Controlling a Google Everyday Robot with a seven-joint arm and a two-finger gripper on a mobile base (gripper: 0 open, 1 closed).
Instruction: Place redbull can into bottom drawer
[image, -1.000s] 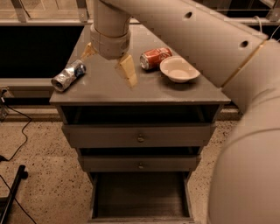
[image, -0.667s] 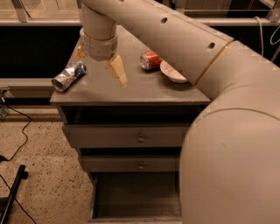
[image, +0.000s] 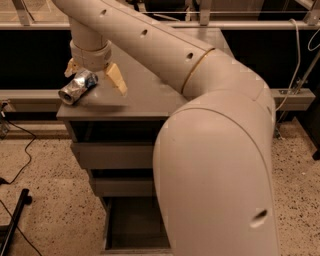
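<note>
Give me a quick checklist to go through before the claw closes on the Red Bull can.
1. Small dented silver-and-blue aluminium can lies on its side on the grey cabinet top: ok.
2. Can well away from the top's left edge: not ok.
3. Claw open, just above the can: ok.
4. Fingers straddling the can: cannot tell.
5. Deep grey bottom drawer pulled open: ok.
6. Drawer's inside free: cannot tell, the arm hides part.
</note>
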